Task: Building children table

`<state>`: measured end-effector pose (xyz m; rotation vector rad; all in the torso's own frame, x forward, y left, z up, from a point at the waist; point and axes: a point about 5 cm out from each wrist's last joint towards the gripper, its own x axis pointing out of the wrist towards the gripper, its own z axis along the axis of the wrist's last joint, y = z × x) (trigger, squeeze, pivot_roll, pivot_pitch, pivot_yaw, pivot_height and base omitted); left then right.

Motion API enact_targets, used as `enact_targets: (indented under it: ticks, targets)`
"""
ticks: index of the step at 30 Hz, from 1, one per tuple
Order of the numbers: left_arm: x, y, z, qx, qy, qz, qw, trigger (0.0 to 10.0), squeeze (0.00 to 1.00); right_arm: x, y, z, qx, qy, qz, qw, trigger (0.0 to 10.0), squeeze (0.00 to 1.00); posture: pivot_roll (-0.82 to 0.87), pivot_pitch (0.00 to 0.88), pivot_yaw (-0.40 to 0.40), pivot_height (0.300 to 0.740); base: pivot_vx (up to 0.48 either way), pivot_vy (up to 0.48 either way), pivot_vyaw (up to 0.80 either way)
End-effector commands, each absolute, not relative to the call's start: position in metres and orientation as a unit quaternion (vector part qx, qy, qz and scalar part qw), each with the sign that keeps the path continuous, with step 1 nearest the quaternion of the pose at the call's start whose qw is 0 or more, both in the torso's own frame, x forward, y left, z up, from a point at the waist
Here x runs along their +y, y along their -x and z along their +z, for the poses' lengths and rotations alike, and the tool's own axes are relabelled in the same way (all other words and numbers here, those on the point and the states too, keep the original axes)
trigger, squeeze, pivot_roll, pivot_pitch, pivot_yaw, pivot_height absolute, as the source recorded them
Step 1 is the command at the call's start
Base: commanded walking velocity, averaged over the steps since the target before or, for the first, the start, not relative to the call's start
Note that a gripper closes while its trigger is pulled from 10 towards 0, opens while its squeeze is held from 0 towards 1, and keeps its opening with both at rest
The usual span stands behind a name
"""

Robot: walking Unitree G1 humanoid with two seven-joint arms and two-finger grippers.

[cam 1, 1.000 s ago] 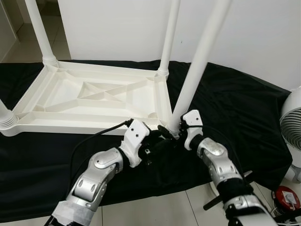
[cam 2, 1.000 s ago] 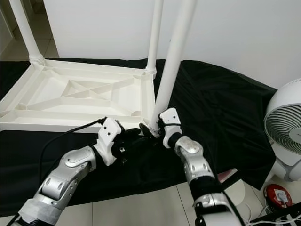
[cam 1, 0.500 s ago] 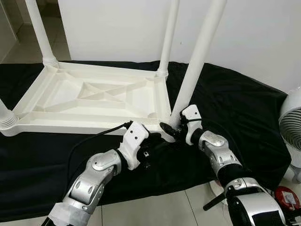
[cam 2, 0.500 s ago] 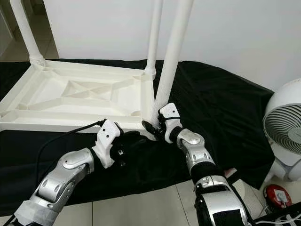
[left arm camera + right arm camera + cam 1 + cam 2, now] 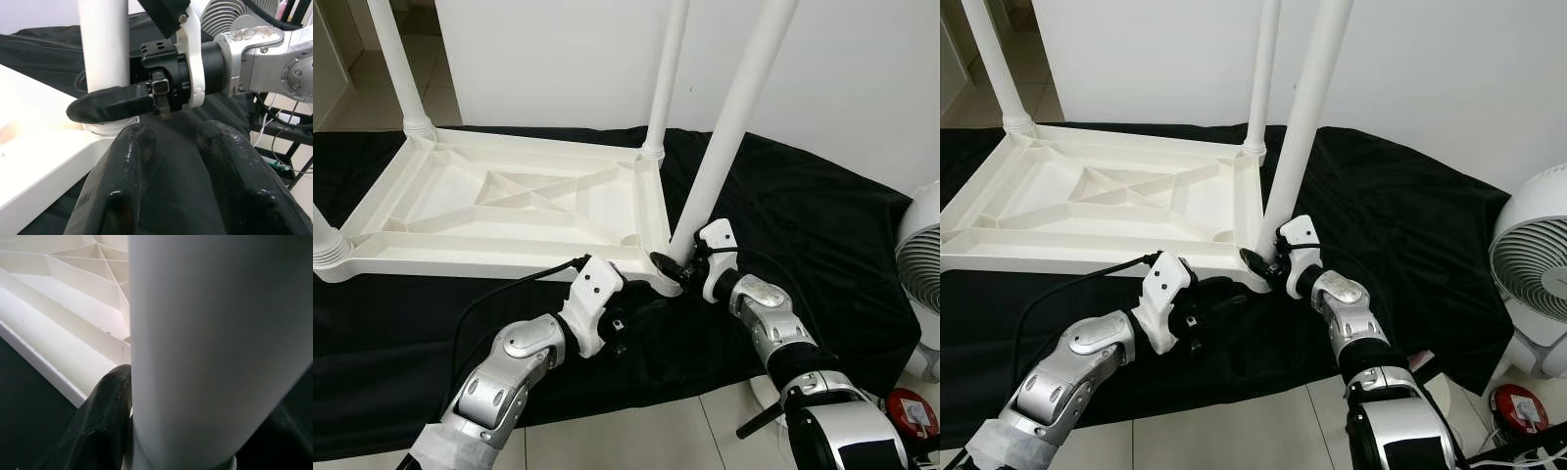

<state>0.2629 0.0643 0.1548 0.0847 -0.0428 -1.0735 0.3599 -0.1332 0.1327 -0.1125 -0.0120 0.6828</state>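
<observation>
Upturned white children's table (image 5: pixel 509 211) lies on a black cloth (image 5: pixel 803 225), three legs already standing. Right end effector (image 5: pixel 677 266) pinches the fourth leg (image 5: pixel 724 127) at its base, right at the near corner socket; the leg leans. Left end effector (image 5: pixel 1224 294) hovers just beside that corner, fingers (image 5: pixel 122 161) spread, holding nothing. Risk: a tilted leg may bind or cross-thread in the socket, or pop out if released.
</observation>
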Motion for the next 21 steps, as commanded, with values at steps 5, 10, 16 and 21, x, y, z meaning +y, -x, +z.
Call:
enact_targets:
  ticks: [5,10,16,21]
  targets:
    - [0.059,-0.257,0.155,-0.017,-0.044,-0.552,0.833,10.0,0.00,-0.123,-0.354,0.123,0.002,0.043,0.281,0.959,10.0,0.00,0.04,0.053,-0.086,0.740,0.000,0.000,0.00]
    - [0.058,-0.258,0.156,-0.018,-0.042,-0.550,0.834,10.0,0.00,-0.120,-0.354,0.126,-0.008,0.018,0.194,0.981,10.0,0.00,0.04,0.055,-0.088,0.740,0.000,0.000,0.00]
    - [0.058,-0.258,0.155,-0.018,-0.040,-0.550,0.834,10.0,0.00,-0.112,-0.353,0.125,-0.005,-0.030,0.087,0.996,10.0,0.00,0.04,0.056,-0.089,0.740,0.000,0.000,0.00]
    - [0.057,-0.258,0.156,-0.020,-0.039,-0.550,0.834,10.0,0.00,-0.098,-0.352,0.131,-0.012,-0.021,0.084,0.996,10.0,0.00,0.04,0.058,-0.087,0.740,0.000,0.000,0.00]
